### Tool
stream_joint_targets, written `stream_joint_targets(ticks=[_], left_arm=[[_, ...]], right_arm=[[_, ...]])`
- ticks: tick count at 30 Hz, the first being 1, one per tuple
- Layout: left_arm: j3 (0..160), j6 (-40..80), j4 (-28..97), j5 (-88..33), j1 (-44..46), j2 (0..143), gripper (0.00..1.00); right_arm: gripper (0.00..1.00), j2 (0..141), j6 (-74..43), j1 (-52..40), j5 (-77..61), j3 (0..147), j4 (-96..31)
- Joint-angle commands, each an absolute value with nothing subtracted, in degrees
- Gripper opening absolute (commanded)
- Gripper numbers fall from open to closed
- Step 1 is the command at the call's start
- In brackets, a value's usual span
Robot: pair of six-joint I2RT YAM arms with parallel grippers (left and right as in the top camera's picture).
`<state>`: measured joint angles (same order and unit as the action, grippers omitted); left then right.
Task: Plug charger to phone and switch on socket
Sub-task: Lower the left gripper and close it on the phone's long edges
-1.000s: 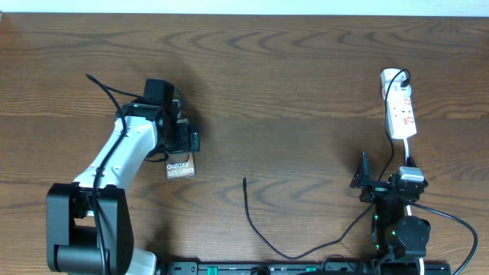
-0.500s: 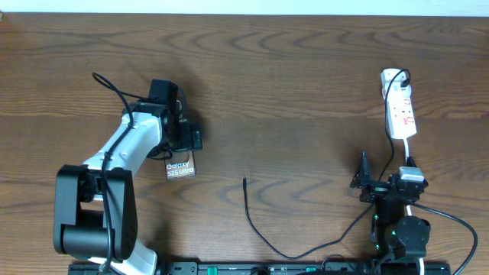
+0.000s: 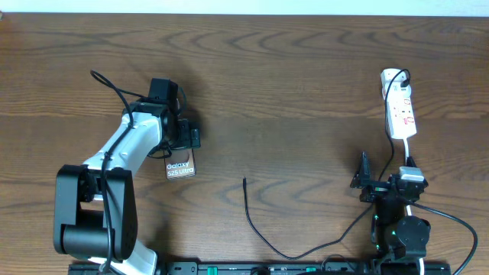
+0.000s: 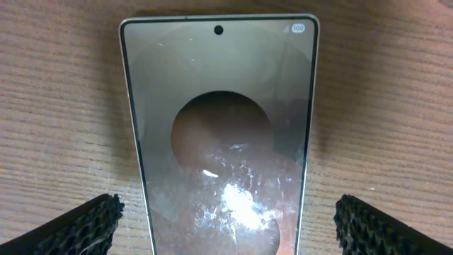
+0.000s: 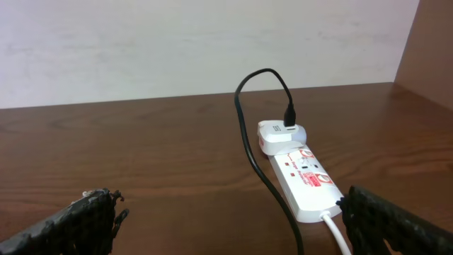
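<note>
My L pincer spread wide astride slim glossy grey-brown phone, not touching; R pincer spread, holding nothing.

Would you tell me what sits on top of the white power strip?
On the power strip sits a white adapter with a black cable plugged in. The outlet beneath is covered.

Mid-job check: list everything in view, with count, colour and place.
phone: one, glossy brown-grey, table's left, between the left gripper's fingers
charger: one, thin black cable, tip loose mid-table, other end in the adapter
adapter: one, white, in the socket's far end
socket: one, white with red marks, table's right
white cord: one, from the socket's near end
table: one, dark brown wood
left gripper: one, black, open over the phone
right gripper: one, black, open, facing the socket
</note>
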<state>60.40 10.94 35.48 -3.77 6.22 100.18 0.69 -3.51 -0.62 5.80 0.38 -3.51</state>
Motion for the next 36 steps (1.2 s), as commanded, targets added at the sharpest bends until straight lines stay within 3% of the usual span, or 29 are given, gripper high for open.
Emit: stream_joint_targets(ticks=[1,36], left_arm=[[60.1,11.7,35.27,-2.31,6.31,100.75,0.98],[60.12,11.68,35.83,-2.28,6.31,103.96,0.98]], right_arm=[[0.99,0.38,-4.23,-1.17,5.63,0.32,-3.68],[0.99,0.38,-4.23,-1.17,5.63,0.32,-3.68]])
